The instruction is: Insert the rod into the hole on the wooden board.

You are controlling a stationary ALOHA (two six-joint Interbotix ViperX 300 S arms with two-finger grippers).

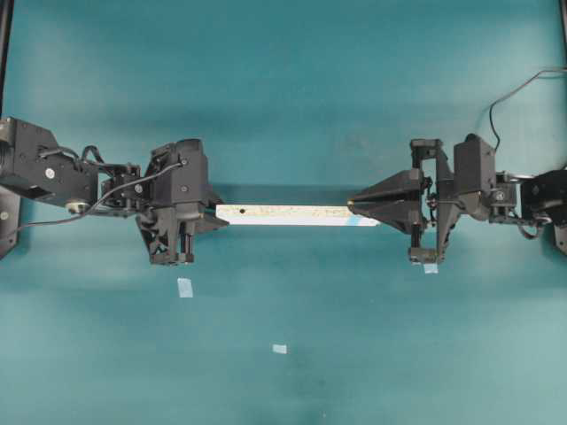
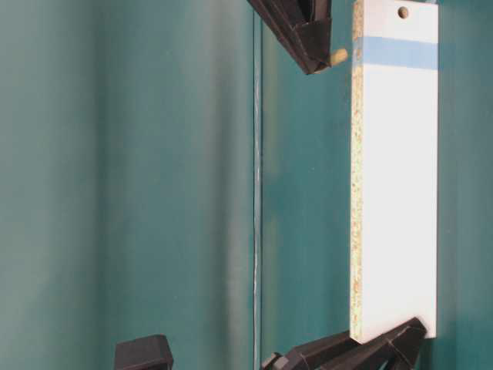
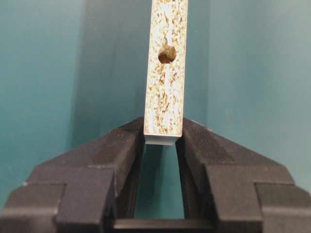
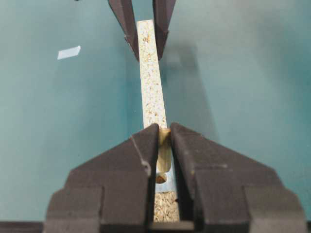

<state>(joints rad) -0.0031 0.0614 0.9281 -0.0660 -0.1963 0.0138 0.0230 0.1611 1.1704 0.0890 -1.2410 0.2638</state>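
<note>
The wooden board (image 1: 292, 215) stands on its long edge on the teal table, speckled face up, blue mark toward the right. My left gripper (image 1: 211, 215) is shut on its left end; in the left wrist view the board (image 3: 165, 92) sits between the fingertips of the gripper (image 3: 163, 138), a dark hole (image 3: 167, 54) beyond them. My right gripper (image 4: 164, 141) is shut on the rod (image 4: 164, 153), a short beige peg. The rod's lower end sits just over a hole (image 4: 161, 178) in the blue-marked end. From table level the rod tip (image 2: 337, 55) stands a small gap from the board (image 2: 397, 169).
Small pale-blue square markers lie on the table (image 1: 184, 287), (image 1: 280, 349), and one under the right arm (image 1: 431, 267). One marker (image 4: 68, 52) shows in the right wrist view. Another hole (image 2: 403, 12) is in the board's white face.
</note>
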